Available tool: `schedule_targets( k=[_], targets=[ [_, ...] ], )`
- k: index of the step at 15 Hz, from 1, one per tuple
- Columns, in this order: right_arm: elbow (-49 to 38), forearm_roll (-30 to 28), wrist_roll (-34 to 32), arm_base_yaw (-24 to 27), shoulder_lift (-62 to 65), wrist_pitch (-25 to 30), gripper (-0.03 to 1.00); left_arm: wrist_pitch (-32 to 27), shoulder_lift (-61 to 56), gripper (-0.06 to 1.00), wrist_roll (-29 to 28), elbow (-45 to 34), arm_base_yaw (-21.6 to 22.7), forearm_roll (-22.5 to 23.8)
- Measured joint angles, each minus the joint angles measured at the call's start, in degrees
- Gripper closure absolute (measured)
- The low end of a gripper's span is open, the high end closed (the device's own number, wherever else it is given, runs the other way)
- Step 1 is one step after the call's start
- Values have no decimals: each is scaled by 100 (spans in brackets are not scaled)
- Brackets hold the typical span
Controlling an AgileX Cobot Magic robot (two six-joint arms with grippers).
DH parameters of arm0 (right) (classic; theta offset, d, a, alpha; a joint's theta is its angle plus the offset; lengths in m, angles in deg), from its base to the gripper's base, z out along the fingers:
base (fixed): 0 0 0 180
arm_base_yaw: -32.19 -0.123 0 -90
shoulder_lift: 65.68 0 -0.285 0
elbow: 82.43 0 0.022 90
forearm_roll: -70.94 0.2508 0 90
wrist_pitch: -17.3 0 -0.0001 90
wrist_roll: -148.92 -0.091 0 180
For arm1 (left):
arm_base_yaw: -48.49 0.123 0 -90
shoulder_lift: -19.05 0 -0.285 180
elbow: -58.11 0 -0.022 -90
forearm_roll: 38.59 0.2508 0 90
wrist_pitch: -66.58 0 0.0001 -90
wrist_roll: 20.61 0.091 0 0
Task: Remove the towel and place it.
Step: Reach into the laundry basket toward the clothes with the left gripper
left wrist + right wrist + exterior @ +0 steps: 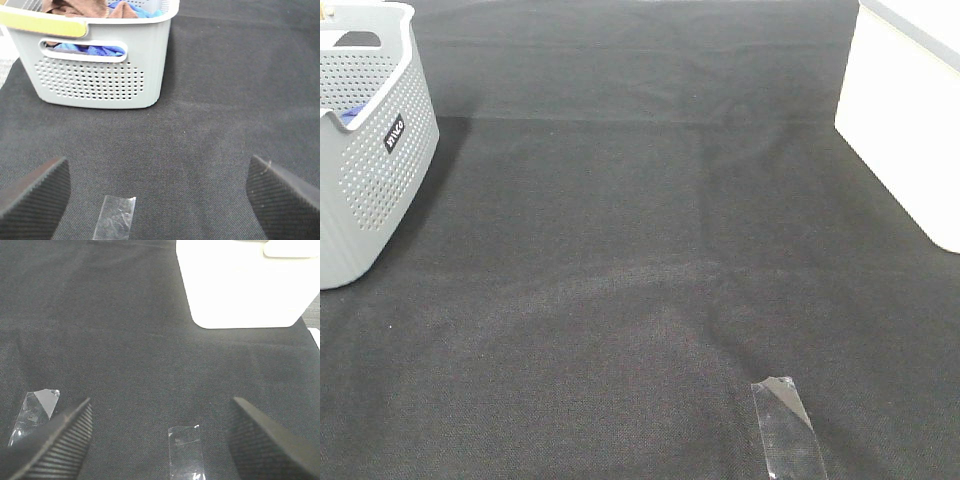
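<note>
The brown plush towel [75, 6] lies bunched inside the grey perforated basket [100, 80], on top of a blue cloth [90, 50]; only its top edge shows, in the left wrist view. My left gripper [160, 200] stands open a short way in front of the basket, high over the black table cloth, with nothing between its fingers [35, 192]. My right gripper [157, 440] is open too, empty, facing a white box [240, 285]. Neither gripper shows in the exterior high view, where the basket [375, 170] stands at the far left.
The white box [910, 120] stands at the right edge of the table. Strips of clear tape [785, 425] stick to the black cloth near the front, with one [116, 217] under the left gripper and two [186, 450] under the right.
</note>
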Motion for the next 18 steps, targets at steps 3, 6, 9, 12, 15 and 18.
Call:
schedule_targets(
  k=[3, 6, 9, 12, 15, 18],
  targets=[
    [0, 0, 0, 0, 0, 0, 24, 0, 0, 5, -46, 0, 0, 46],
    [0, 0, 0, 0, 0, 0, 24, 0, 0, 4, -63, 0, 0, 46],
    [0, 0, 0, 0, 0, 0, 24, 0, 0, 5, -63, 0, 0, 46],
    [0, 0, 0, 0, 0, 0, 24, 0, 0, 5, -63, 0, 0, 46],
    [0, 0, 0, 0, 0, 0, 24, 0, 0, 4, -63, 0, 0, 46],
    [0, 0, 0, 0, 0, 0, 24, 0, 0, 4, -63, 0, 0, 46]
  ],
)
